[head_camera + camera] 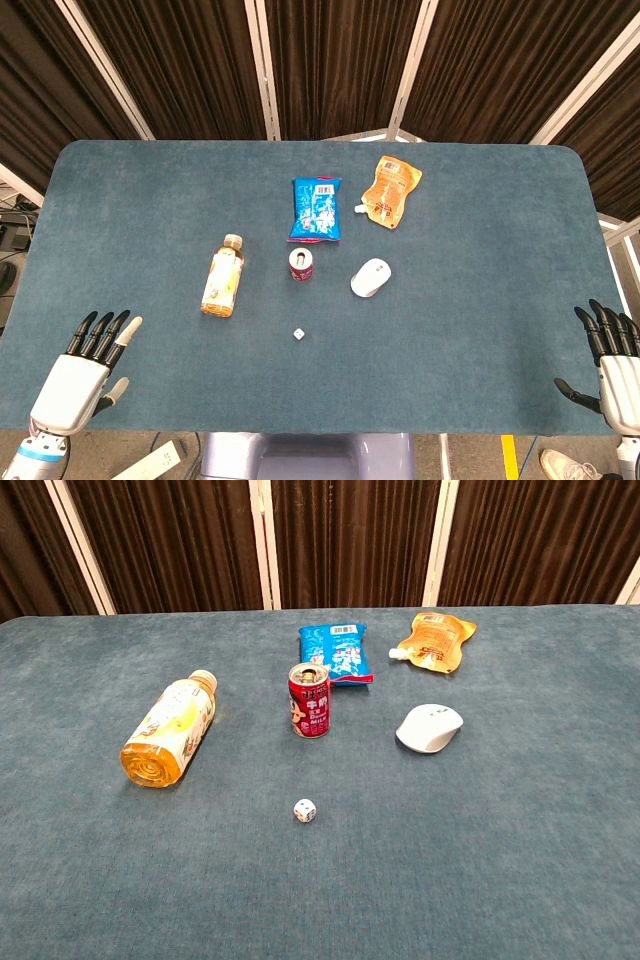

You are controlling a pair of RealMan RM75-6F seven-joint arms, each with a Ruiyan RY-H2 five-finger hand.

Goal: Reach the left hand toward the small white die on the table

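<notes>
The small white die (298,334) is seen lying alone at 6 o'clock of the red drink can (301,264), well apart from the empty, spread-fingered left hand (85,372) parked at the table's (470,340) near edge, presumably awaiting the reach.

The head view looks steeply down from above the near edge, taking in the whole blue table (150,200) out to the far curtain (340,60). The chest view sits lower and nearer, facing obliquely down across the table's middle; both share that central stretch.
</notes>
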